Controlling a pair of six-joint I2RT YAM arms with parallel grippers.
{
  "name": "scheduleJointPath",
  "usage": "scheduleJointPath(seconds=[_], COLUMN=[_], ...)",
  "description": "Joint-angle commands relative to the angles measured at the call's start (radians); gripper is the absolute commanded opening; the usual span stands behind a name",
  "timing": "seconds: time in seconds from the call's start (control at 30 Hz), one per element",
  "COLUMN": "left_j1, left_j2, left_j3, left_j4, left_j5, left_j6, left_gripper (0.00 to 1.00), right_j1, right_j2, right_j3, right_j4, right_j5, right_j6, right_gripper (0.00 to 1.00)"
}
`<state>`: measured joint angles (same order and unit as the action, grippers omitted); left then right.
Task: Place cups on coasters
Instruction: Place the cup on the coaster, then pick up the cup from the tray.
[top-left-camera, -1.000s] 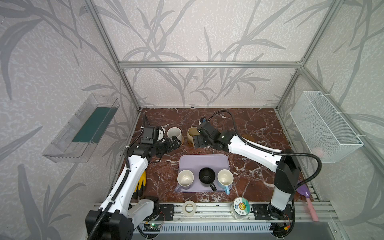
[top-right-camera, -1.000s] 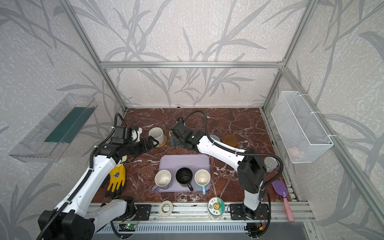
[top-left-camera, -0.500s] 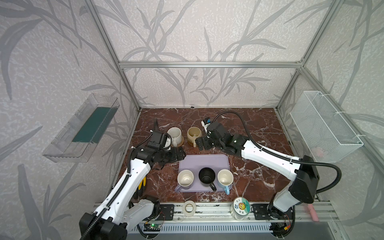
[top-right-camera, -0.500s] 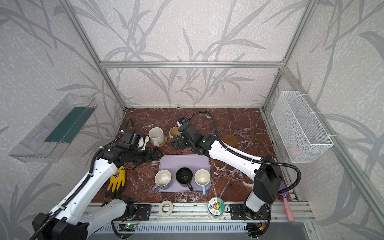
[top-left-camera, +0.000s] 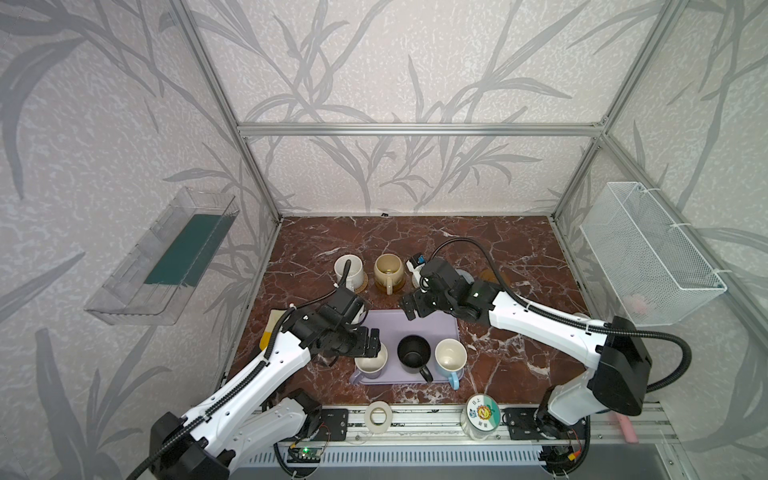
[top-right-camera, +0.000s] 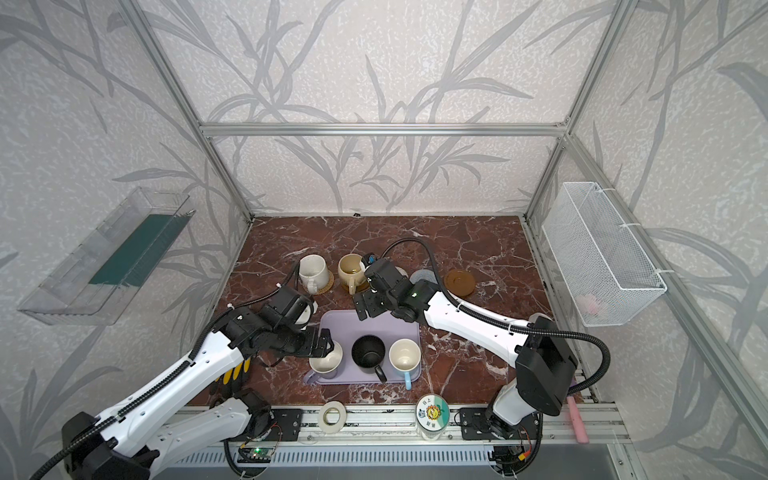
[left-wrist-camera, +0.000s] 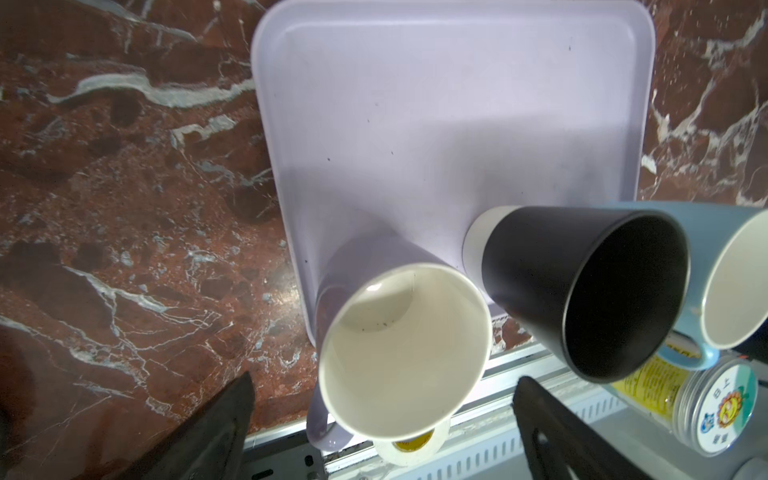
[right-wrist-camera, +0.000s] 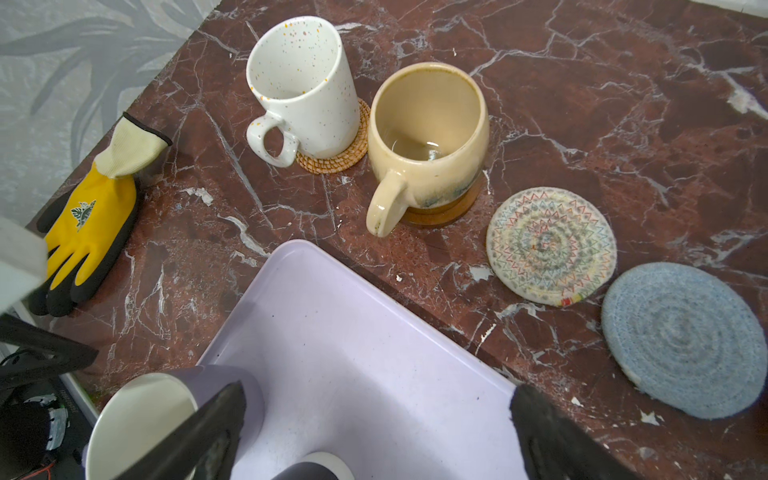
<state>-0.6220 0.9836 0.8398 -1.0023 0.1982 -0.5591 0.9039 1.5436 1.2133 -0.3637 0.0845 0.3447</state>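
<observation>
Three empty mugs (top-left-camera: 413, 353) on lavender tray (top-left-camera: 419, 327)

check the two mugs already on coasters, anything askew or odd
The white mug looks slightly off-centre on its rattan coaster, which pokes out on the side toward the beige mug. Both stand upright; nothing spilled.

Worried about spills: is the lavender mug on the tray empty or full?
Empty. The left wrist view looks into the lavender mug and shows its bare cream bottom, just a few specks.

White mug (right-wrist-camera: 303, 83), beige mug (right-wrist-camera: 428, 137) on coasters (right-wrist-camera: 332, 164); lavender mug (left-wrist-camera: 403, 353), black mug (left-wrist-camera: 582, 282), blue mug (top-left-camera: 450, 359) on tray (left-wrist-camera: 415, 104)
</observation>
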Motion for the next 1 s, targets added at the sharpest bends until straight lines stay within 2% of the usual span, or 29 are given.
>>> scheduleJointPath(seconds=[0.0, 0.13, 0.33, 0.73, 0.97], left_j1=[-0.057, -0.142, -0.215, -0.266, -0.266], left_j2=[0.003, 0.021, 0.060, 0.125, 0.182], left_j3=[-0.008, -0.015, -0.021, -0.071, -0.083], left_j4=[-0.045, -0.058, -0.071, 0.010, 0.028], left_j5=[-0.070, -0.125, -0.177, -0.162, -0.200], left_j6=[-0.049, -0.097, -0.149, -0.191, -0.200], left_gripper=[0.99, 0.99, 0.99, 0.99, 0.85], right_j1=[-0.003, -0.003, -0.003, -0.003, -0.004], right_j2=[-0.027, -0.022, -0.022, -0.025, -0.023], right_j3=[-0.011, -0.004, -0.011, -0.020, -0.021], right_j4=[0.005, -0.006, -0.002, -0.009, -0.015], right_j5=[-0.004, -0.008, -0.006, -0.002, -0.001], right_j6=[-0.010, -0.010, -0.016, -0.014, -0.008], right_gripper=[0.99, 0.99, 0.99, 0.99, 0.99])
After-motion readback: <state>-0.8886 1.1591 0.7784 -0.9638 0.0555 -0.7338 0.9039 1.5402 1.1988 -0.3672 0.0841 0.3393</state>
